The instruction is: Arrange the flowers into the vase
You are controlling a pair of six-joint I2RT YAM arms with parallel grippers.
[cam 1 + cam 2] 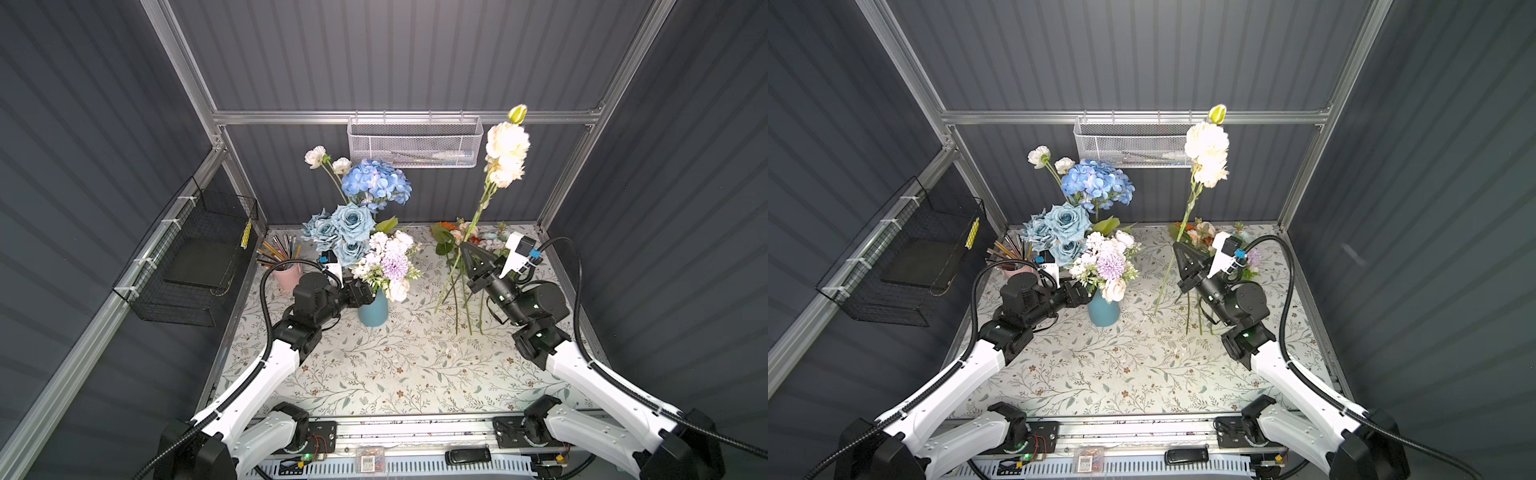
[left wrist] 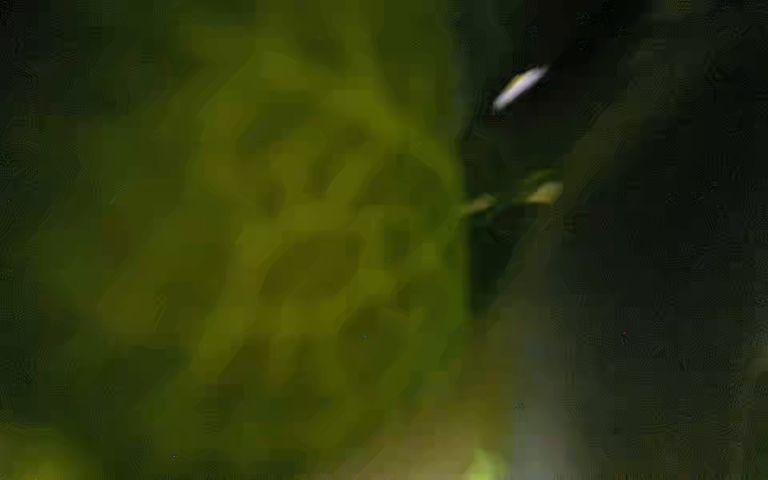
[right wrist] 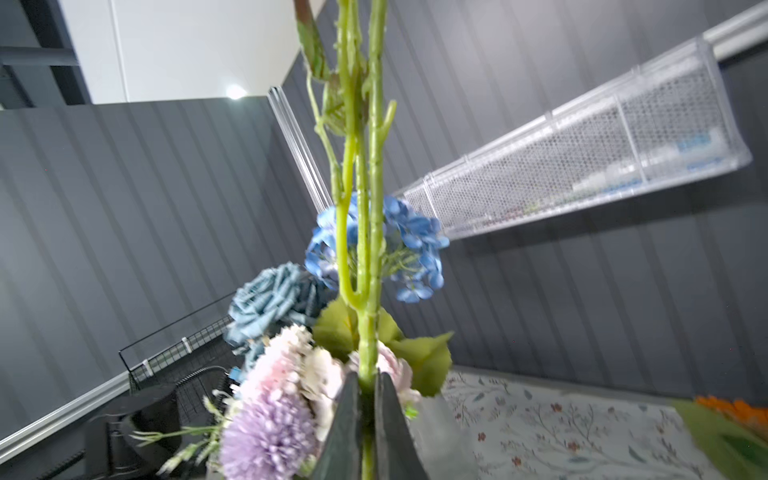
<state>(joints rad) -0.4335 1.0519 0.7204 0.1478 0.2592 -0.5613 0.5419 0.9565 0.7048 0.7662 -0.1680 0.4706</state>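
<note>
**Q:** Materials and shapes?
**A:** I see a smooth, tapered blue vase [image 1: 372,312] near mid-table, carrying a ruffled blue hydrangea [image 1: 376,180]. The cream flower [image 1: 507,151] has a knobbly green plastic stem.

**Q:** Surroundings?
**A:** Loose flowers [image 1: 455,235] lie at the table's 1 o'clock. A pink pencil cup [image 1: 288,275] stands at the vase's 10 o'clock.

**Q:** Jaws?
**A:** My right gripper [image 3: 368,388], at the vase's 2 o'clock, is clenched on the cream flower's stem. My left gripper [image 1: 365,291] sits spread wide under the blooms. I cannot tell whether it touches anything.

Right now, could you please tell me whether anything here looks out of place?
The left gripper is pushed in under the mixed blossoms in the tall blue vase; its wrist view shows only green blur.
</note>
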